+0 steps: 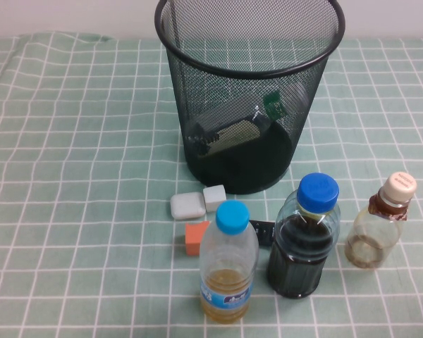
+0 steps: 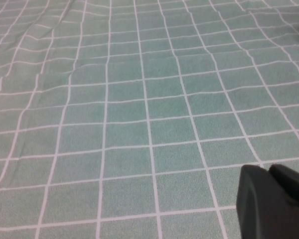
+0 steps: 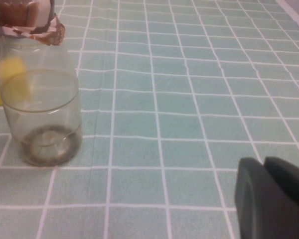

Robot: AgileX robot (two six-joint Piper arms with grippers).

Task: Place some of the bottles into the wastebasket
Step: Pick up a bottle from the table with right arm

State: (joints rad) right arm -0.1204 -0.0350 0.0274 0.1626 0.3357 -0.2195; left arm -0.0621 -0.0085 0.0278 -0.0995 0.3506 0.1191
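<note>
The black wire-mesh wastebasket (image 1: 248, 105) stands at the back middle of the table. Inside it lies a clear bottle with a green label (image 1: 236, 127). Three bottles stand upright in front: a blue-capped one with yellow liquid (image 1: 228, 264), a blue-capped one with dark liquid (image 1: 303, 239), and a squat beige-capped one with a brown neck band (image 1: 378, 225), which also shows in the right wrist view (image 3: 40, 99). Neither arm shows in the high view. My left gripper (image 2: 269, 170) is shut and empty over bare cloth. My right gripper (image 3: 264, 162) is shut and empty, away from the squat bottle.
A green checked cloth (image 1: 77, 176) covers the table. Two small pale blocks (image 1: 187, 205) (image 1: 214, 198) and an orange block (image 1: 195, 237) lie between the wastebasket and the yellow-liquid bottle. A small dark thing (image 1: 263, 231) lies between the two blue-capped bottles.
</note>
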